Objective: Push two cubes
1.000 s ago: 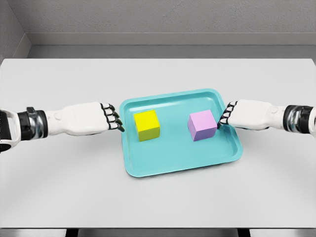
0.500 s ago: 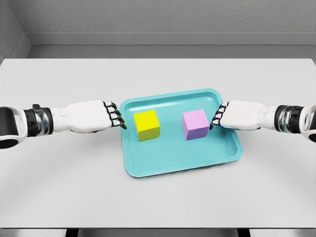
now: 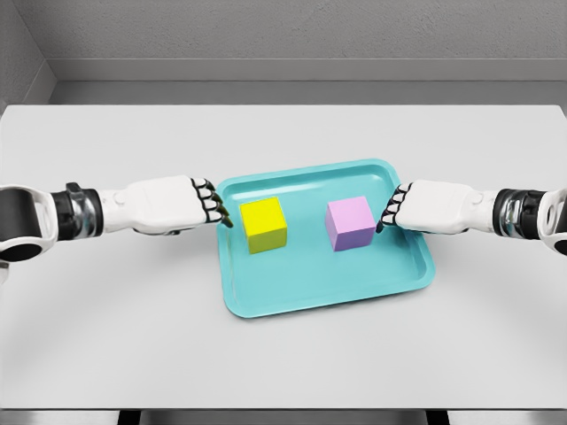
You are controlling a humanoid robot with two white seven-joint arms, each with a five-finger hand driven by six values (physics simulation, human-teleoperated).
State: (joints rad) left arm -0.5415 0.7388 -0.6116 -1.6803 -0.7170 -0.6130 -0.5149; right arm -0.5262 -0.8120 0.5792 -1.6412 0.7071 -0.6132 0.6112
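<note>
A yellow cube (image 3: 264,224) sits in the left half of a teal tray (image 3: 328,285). A pink cube (image 3: 350,223) rests in the tray's right half. My left hand (image 3: 214,207) is over the tray's left rim with its fingers curled and holding nothing, a short gap left of the yellow cube. My right hand (image 3: 390,211) is over the tray's right part, fingers curled, knuckles close to the pink cube's right face. I cannot tell whether they touch it.
The tray lies slightly turned on a white table (image 3: 106,310). A grey wall runs behind the table's far edge.
The right hand moved left and pushed the pink cube a little toward the tray's middle, then stopped. The left hand crept right and slightly up, to the tray's left rim.
</note>
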